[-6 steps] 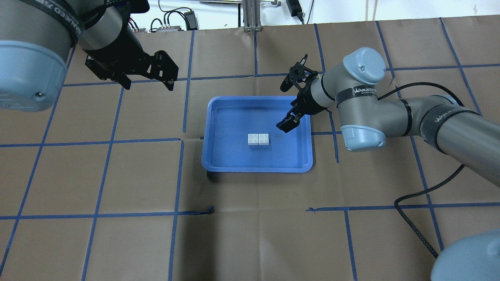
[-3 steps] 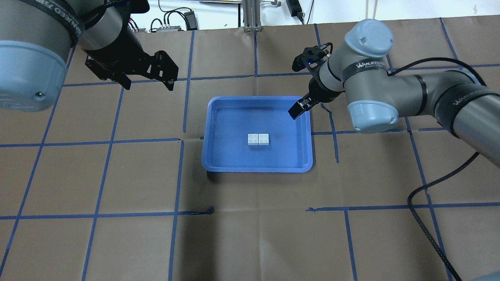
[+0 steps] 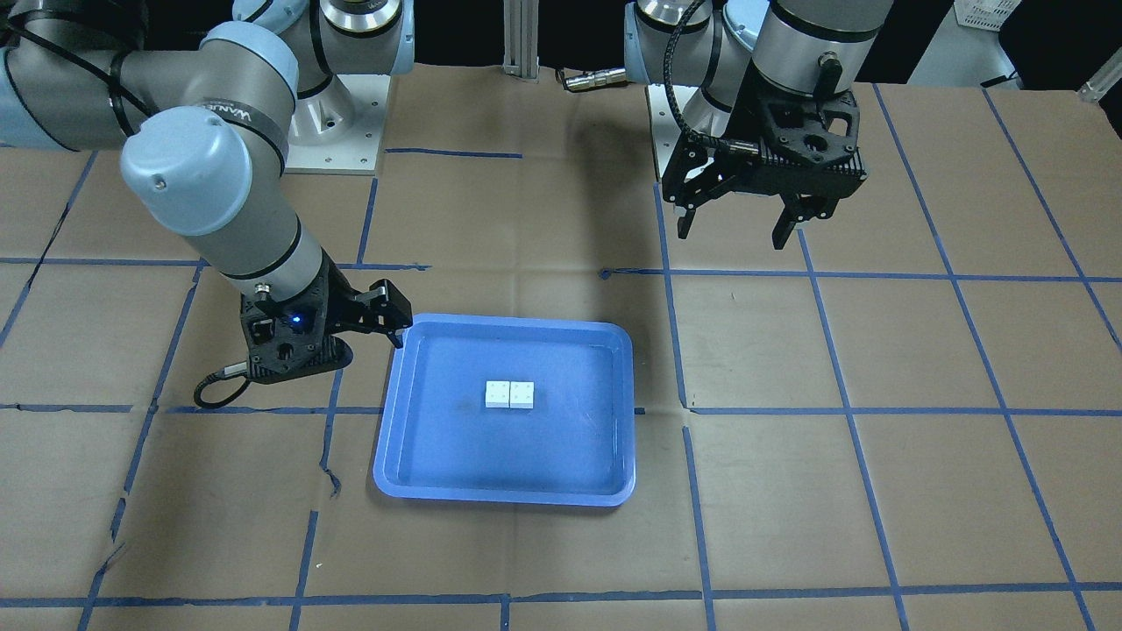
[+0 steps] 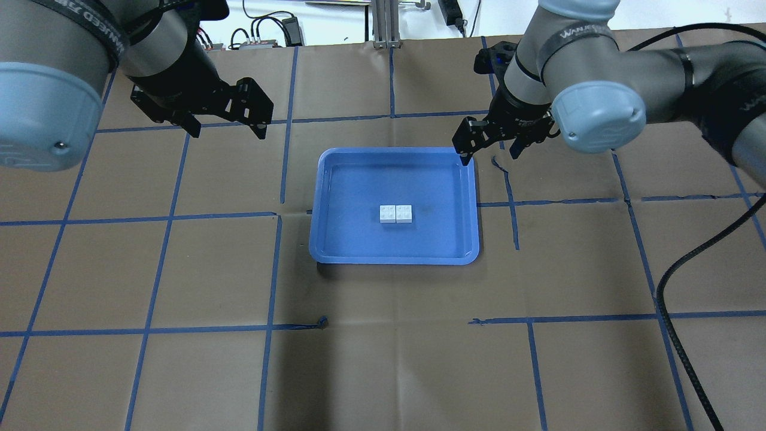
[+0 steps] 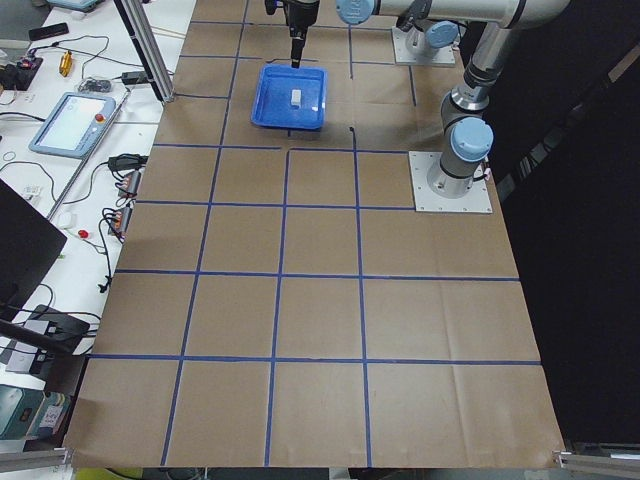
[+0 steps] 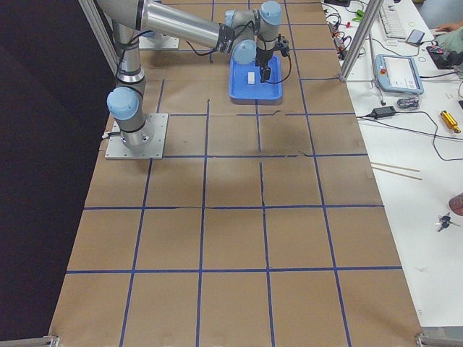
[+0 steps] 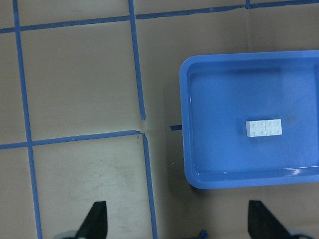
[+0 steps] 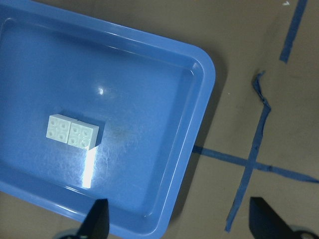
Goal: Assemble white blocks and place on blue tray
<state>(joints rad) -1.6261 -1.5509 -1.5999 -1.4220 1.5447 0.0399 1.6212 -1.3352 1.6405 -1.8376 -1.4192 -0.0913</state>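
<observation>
The two white blocks (image 4: 395, 214) sit joined side by side, studs up, in the middle of the blue tray (image 4: 359, 185). They also show in the front view (image 3: 510, 394), the left wrist view (image 7: 263, 128) and the right wrist view (image 8: 71, 132). My right gripper (image 4: 489, 154) is open and empty, above the tray's far right corner, half over the paper. My left gripper (image 4: 227, 129) is open and empty, hovering over the table to the far left of the tray, well apart from it.
The table is covered in brown paper with a grid of blue tape lines (image 4: 281, 215). A torn tape piece (image 4: 499, 164) lies just right of the tray. The right arm's black cable (image 4: 664, 299) hangs over the right side.
My right gripper rose out of the tray, moved away from the blocks to the far right corner and turned its wrist. The blocks stayed put. The left arm has not moved.
</observation>
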